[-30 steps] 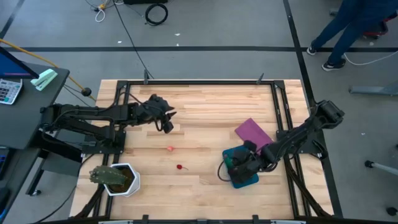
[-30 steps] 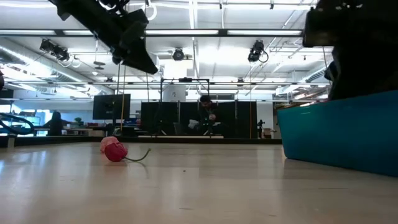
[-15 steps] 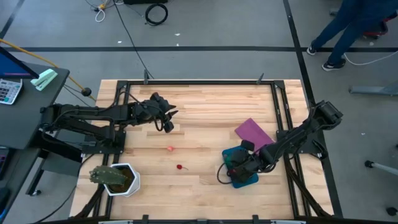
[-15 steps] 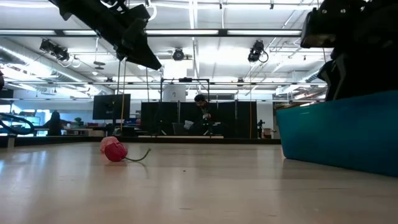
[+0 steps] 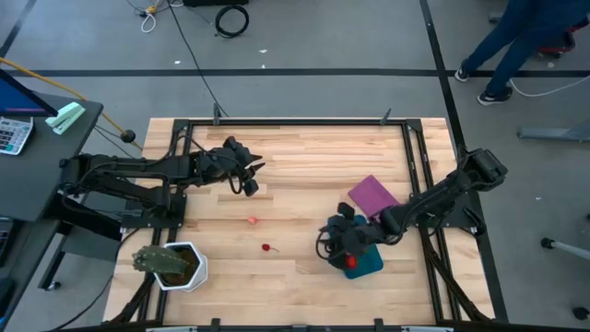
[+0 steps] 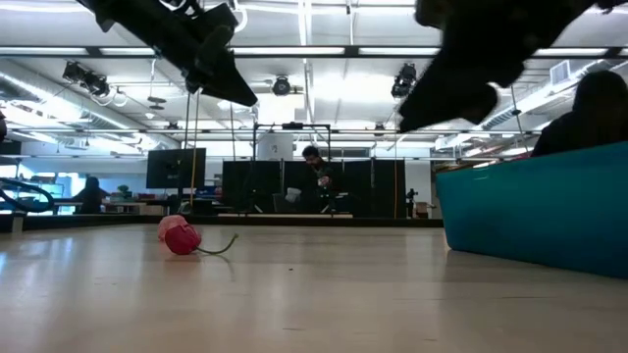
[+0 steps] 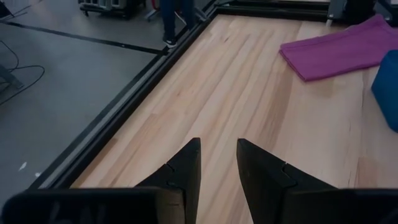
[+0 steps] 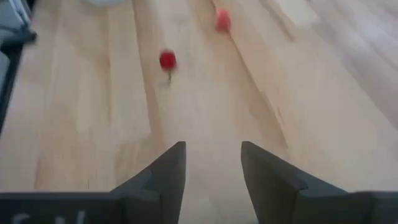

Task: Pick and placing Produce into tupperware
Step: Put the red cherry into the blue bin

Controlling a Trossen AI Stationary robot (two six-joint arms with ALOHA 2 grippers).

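Note:
The teal tupperware (image 5: 369,261) sits right of the table's middle, and a red piece (image 5: 351,262) lies inside it. Two more pieces of produce rest on the wood: a pink one (image 5: 252,220) and a red one with a stem (image 5: 267,248), also seen in the right wrist view as the red piece (image 8: 167,60) and the pink piece (image 8: 222,20). My right gripper (image 5: 330,242) hangs open just past the tupperware's left edge, facing those two pieces. My left gripper (image 5: 247,177) hovers open above the table's far-left part, touching nothing.
A flat purple sheet (image 5: 373,195) lies just beyond the tupperware, toward the far edge. A white pot with a cactus stands at the near-left corner. Bare wood spreads between the two loose pieces and the tupperware.
My right gripper has moved off the tupperware toward the table's left and now hangs past its left edge. A red piece shows inside the tupperware where the gripper stood.

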